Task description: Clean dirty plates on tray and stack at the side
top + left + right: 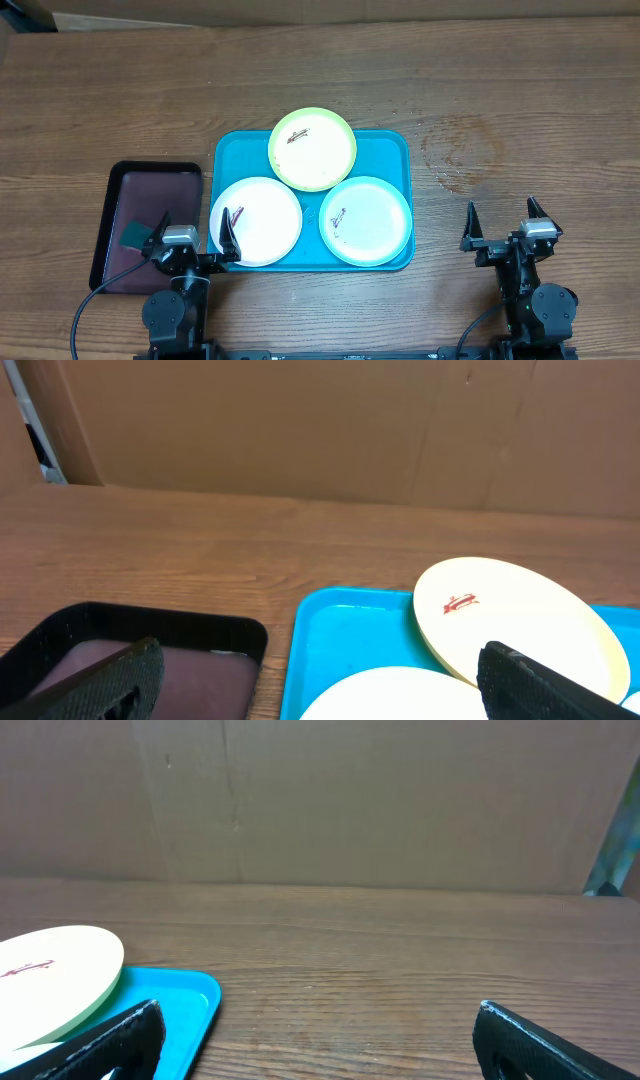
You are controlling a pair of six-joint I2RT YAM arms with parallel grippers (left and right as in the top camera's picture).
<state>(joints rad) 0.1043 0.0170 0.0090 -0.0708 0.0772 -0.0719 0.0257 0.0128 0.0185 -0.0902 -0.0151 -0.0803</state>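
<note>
The turquoise tray (232,158) lies at the table's middle and holds three plates. The yellow-green plate (312,149) sits at the back, the white plate (256,221) at front left, the teal-rimmed white plate (366,221) at front right. Each has a small dark smear. My left gripper (196,232) is open and empty at the front, between the maroon tray and the turquoise tray's left edge. In the left wrist view (318,678) it frames the tray (350,630) and the yellow-green plate (520,622). My right gripper (505,222) is open and empty, right of the tray; its wrist view (315,1035) shows bare wood.
A dark maroon black-rimmed tray (150,178) lies left of the turquoise tray, with a dark green object (138,232) on it near my left gripper. Brown cardboard (320,430) stands along the table's far edge. Bare wood lies to the right (500,130).
</note>
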